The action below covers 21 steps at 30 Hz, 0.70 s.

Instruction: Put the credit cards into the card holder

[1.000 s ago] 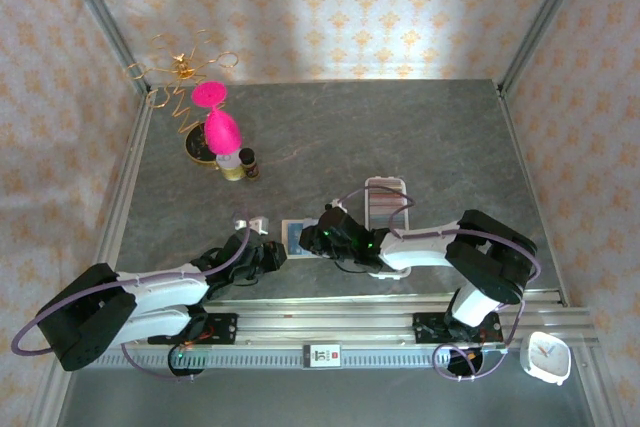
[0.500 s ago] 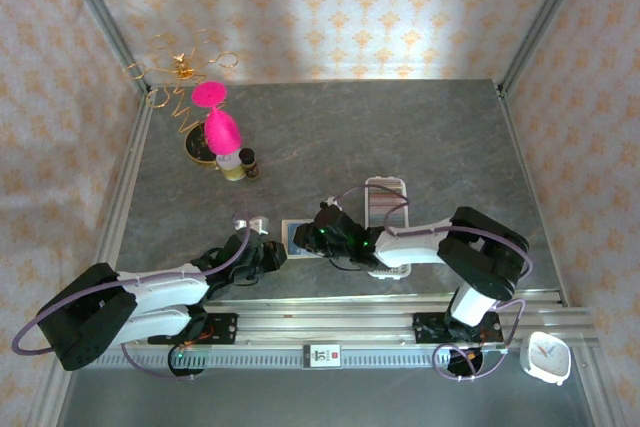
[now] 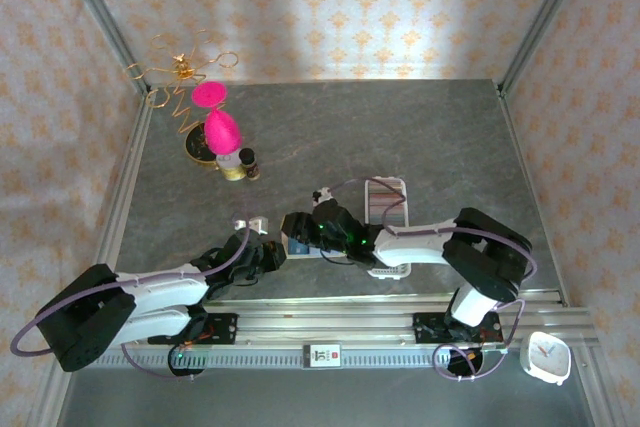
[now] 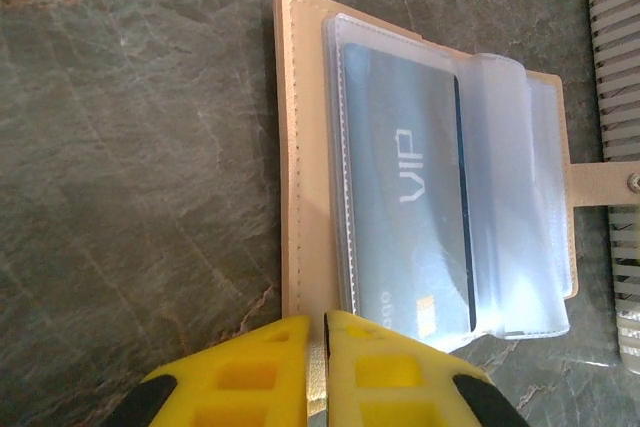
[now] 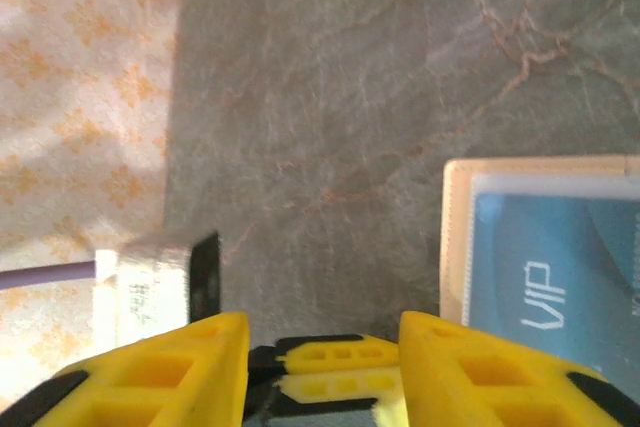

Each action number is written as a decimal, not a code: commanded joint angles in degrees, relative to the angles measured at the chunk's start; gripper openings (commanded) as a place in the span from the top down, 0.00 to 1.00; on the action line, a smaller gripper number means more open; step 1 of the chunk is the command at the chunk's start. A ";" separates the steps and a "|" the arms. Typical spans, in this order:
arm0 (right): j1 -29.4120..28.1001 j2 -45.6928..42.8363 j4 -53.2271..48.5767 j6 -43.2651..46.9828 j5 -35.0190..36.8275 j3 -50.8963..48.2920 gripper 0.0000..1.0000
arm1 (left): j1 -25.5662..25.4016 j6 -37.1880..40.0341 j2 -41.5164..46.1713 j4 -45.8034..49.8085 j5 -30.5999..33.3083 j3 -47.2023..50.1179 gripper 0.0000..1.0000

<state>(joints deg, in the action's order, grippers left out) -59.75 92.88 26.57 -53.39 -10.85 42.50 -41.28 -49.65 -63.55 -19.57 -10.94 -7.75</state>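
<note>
Since 1 second ago the right arm has slid the right pincer [image 3: 300, 229] leftward, from over the middle of the card holder [image 4: 300, 147] to above its left part. Its fingers have also spread wider. In the right wrist view they stand apart with nothing between them, the gap over bare tabletop [image 3: 400, 127] just beside the holder's tan edge. The left arm has not shifted. The left pincer [image 4: 318, 335] is pressed nearly together, pinching the holder's near edge beside the stitched border.

The holder lies open and flat on the tabletop near its front edge, between the 2 arms. Its snap tab [image 4: 600, 182] reaches to the ridged white tray [image 4: 622, 57] just beside it. 1 blue-grey credit card [image 4: 400, 177] sits inside a clear sleeve [image 4: 520, 197] of the holder. The card reads "VIP" in pale letters, legible in both wrist views. A small gold chip [image 4: 425, 315] and a line of smaller print beside it are too blurred to read.
</note>
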 commanded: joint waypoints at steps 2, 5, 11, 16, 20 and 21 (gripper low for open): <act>-0.28 -5.55 -5.21 3.79 8.01 2.89 0.53 | -0.69 -0.53 1.41 2.17 2.02 0.19 0.88; -0.28 -5.99 -16.06 4.66 12.95 3.97 0.52 | -0.68 -0.54 1.54 1.91 2.24 0.10 0.88; -0.26 -7.27 -23.48 3.91 16.50 0.08 0.50 | -0.67 0.08 1.30 2.54 1.80 -0.86 0.88; -0.28 -6.88 -24.75 3.12 17.23 -1.99 0.49 | -0.72 0.16 2.58 3.37 2.47 -1.13 0.86; -0.23 -4.81 -23.50 2.94 15.84 -2.10 0.49 | -0.77 0.00 3.26 3.94 2.85 -1.22 0.84; -0.24 -4.14 -23.26 2.94 15.28 -1.88 0.49 | -0.66 0.03 3.21 4.01 2.94 -1.22 0.84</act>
<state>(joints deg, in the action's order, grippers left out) -59.75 87.26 3.88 -50.09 3.22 40.53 -41.65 -49.63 -60.97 -17.30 -9.85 -7.77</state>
